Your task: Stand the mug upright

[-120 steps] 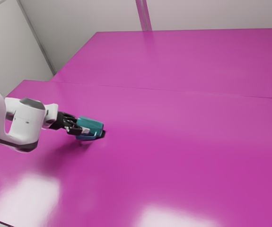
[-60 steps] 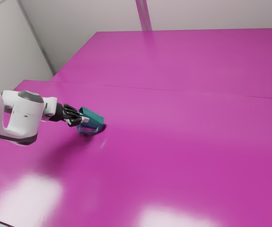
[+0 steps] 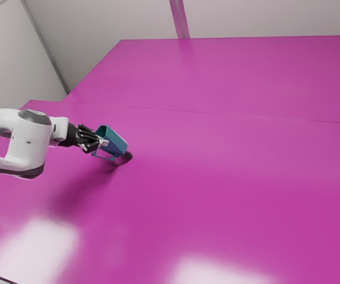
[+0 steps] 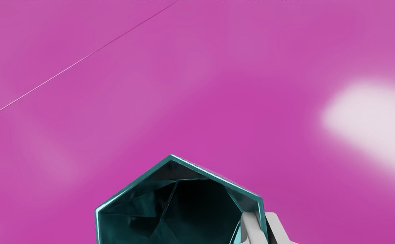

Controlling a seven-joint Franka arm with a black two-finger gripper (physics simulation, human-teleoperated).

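In the exterior view my gripper [image 3: 103, 142] reaches from the left to the teal mug [image 3: 116, 143]. The mug is tilted, its mouth facing up toward my hand and its base pointing down to the exterior view's right; its handle hangs on the lower side. Looking into the faceted mug [image 4: 183, 183] from the wrist, I see my gripper [image 4: 264, 225] pinching its wall, one light fingertip inside the rim and the other outside. Whether the base touches the table cannot be told.
The glossy magenta table [image 3: 217, 177] stretches out around the mug, with a thin seam and a second magenta surface [image 3: 229, 77] behind it. The mug's dark shadow [image 3: 126, 158] lies close under its base.
My hand has risen slightly and drawn back to the exterior view's left. The mug came along, turning from lying nearly flat to a steeper tilt, mouth higher.
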